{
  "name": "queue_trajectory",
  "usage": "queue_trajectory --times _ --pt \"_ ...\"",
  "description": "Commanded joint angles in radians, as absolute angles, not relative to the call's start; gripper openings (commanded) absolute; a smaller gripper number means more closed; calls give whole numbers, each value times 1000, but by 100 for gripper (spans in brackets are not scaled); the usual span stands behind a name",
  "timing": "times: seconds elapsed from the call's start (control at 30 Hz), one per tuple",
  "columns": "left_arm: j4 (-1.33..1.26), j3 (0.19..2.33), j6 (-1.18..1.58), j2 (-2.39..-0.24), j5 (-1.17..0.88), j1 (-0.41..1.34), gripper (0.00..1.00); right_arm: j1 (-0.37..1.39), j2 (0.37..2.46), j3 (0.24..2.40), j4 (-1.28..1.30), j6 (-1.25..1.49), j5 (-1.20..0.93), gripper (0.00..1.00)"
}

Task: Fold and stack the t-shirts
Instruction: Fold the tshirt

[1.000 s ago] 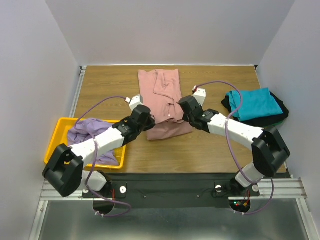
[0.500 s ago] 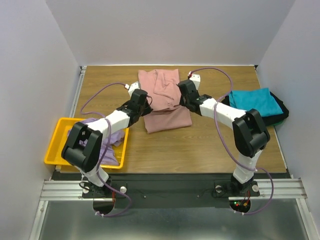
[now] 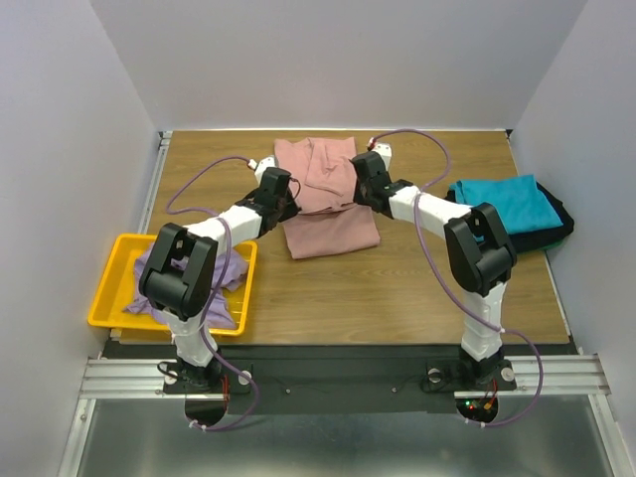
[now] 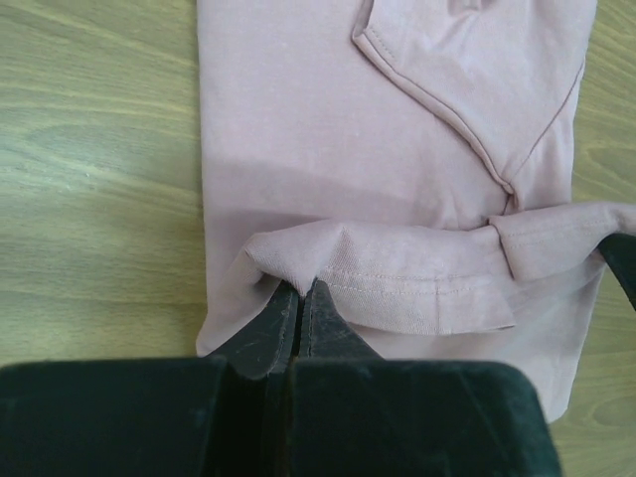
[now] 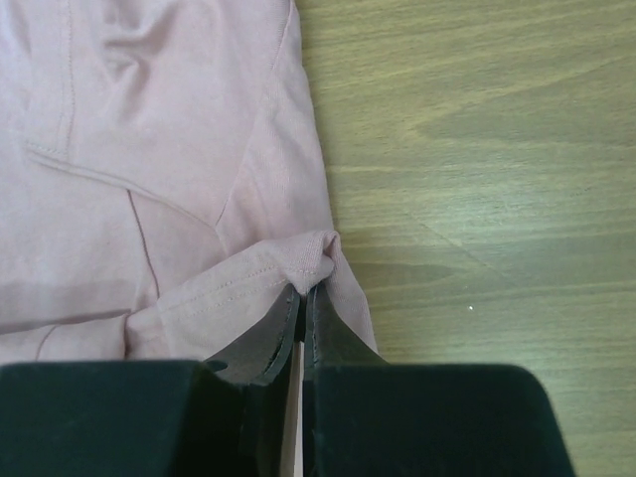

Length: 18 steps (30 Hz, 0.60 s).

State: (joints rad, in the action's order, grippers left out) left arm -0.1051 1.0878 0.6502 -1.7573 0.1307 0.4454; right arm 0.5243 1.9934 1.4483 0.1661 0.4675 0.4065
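We judge the task to be about half done. At the right side of the table (image 3: 397, 288) a teal t-shirt (image 3: 502, 204) lies folded flat on top of a black t-shirt (image 3: 558, 227), so these two seem to be already stacked. The lavender t-shirt (image 3: 224, 270) lies crumpled in the yellow bin (image 3: 109, 298) and is not yet folded. The pink t-shirt (image 3: 323, 204) lies in the far middle of the table, and we think it is near the end of a fold, with another still to come. The left gripper (image 4: 303, 290) is clenched on one corner of its hem, and the right gripper (image 5: 301, 293) is clenched on the other corner, with the cloth pinched tight between the fingers. The hem is held over the body of the shirt, in the direction of the collar. The shirt looks like a narrow strip with the sleeves turned inward, soft and thin, with a double seam along the hem and some small wrinkles. We cannot see any print on it.
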Motion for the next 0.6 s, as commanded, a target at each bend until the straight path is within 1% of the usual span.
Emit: queue_trajectory --times 0.0,0.03,0.07,0.13,0.17,0.23,0.27,0.3,0.4,0.5,0.53,0.57 --pt "-120 1141 623 -1770 123 433 0 514 2006 1508 115 446 380 9" --pt "-117 1152 623 -1773 117 431 7 512 2008 1509 115 443 373 18" --pt "-118 1154 621 -1776 109 430 42 512 2003 1509 115 442 368 36" --pt "-121 1160 614 -1770 86 430 72 514 1993 1508 115 433 354 53" --pt "-121 1160 612 -1763 81 430 92 512 1974 1505 117 431 350 64" --pt "-124 1144 615 -1726 80 430 96 512 1939 1477 117 434 333 75" --pt "-124 1134 617 -1711 77 430 98 514 1921 1464 115 433 322 86" --pt "-132 1121 617 -1689 77 431 98 514 1899 1450 117 431 313 89" --pt "-166 1025 653 -1561 49 440 98 512 1801 1369 115 431 241 98" --pt "-178 913 676 -1478 57 452 99 512 1769 1318 115 405 126 98" --pt "-181 857 698 -1423 60 459 99 514 1764 1312 109 391 42 98" --pt "-186 826 706 -1395 60 459 99 514 1767 1309 103 370 5 99"
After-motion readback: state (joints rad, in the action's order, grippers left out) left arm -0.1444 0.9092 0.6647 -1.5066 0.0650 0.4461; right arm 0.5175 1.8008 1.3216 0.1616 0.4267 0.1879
